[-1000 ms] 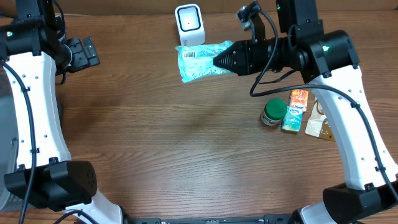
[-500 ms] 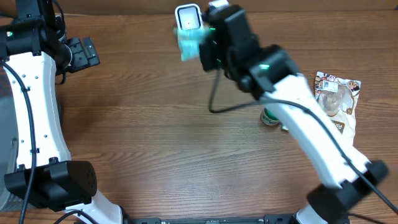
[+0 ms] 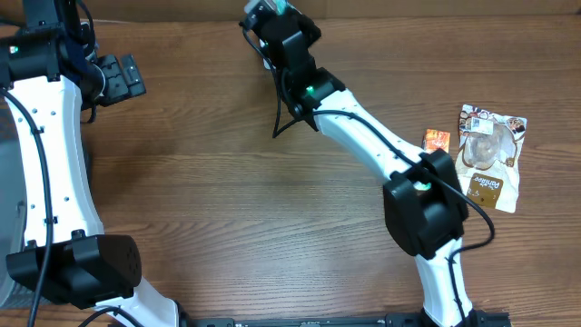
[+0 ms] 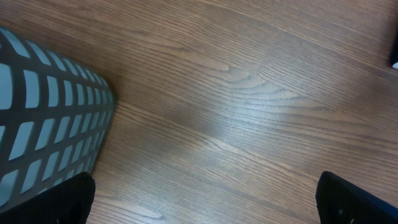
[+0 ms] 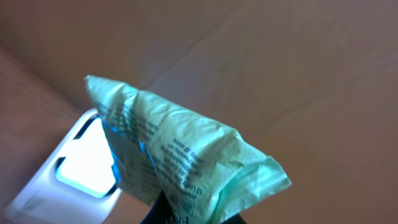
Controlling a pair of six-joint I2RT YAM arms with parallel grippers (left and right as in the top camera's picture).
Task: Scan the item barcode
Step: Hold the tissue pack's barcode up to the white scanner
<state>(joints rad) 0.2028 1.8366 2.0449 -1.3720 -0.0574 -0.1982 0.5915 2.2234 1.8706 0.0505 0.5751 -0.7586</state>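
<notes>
Left claw (image 3: 130,77): spread wide, empty, idle.
Right claw (image 3: 270,23): pinching green packet (image 5: 180,162). It has swung across within the last second, so the scanner (image 5: 74,174) now sits just beyond its tips. Barcode presentation is likely underway.

Brown wood-grain table (image 3: 227,209) under even light

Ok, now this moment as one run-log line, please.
step: presenting item | right gripper: shut on green packet, close to white scanner | left gripper: open, empty
</notes>
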